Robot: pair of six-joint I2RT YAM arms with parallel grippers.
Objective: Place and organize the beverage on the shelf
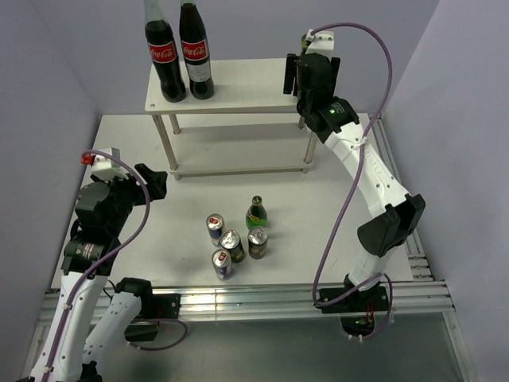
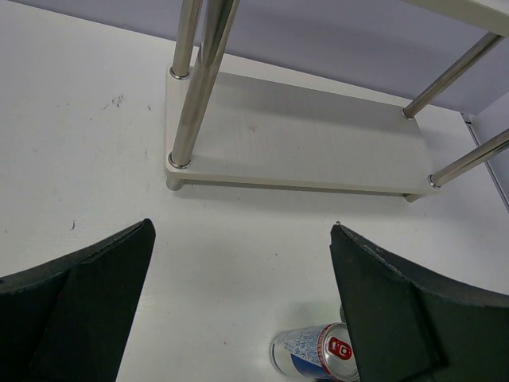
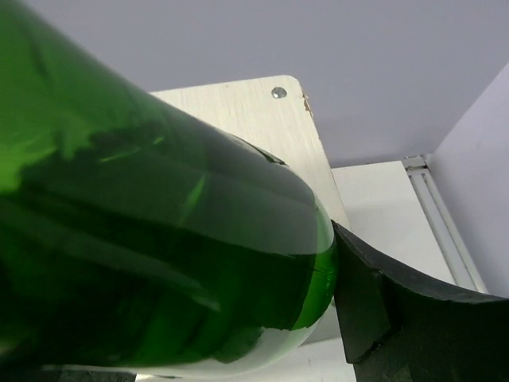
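My right gripper (image 1: 302,76) is shut on a green glass bottle (image 3: 159,239) and holds it over the right end of the shelf's top board (image 1: 238,86); in the top view the hand hides the bottle. One black finger (image 3: 398,310) presses the bottle's side. On the table stand another green bottle (image 1: 255,213), two blue-and-silver cans (image 1: 215,228) (image 1: 223,264) and two gold-topped cans (image 1: 231,245) (image 1: 258,242). My left gripper (image 1: 151,183) is open and empty, left of that cluster. One blue-and-silver can (image 2: 314,354) shows by its right finger (image 2: 413,310).
Two tall cola bottles (image 1: 165,56) (image 1: 196,52) stand on the left end of the top board. The lower board (image 2: 294,135) holds nothing. Thin metal legs (image 2: 195,87) stand at the shelf's corners. Grey walls close in the table at left, back and right.
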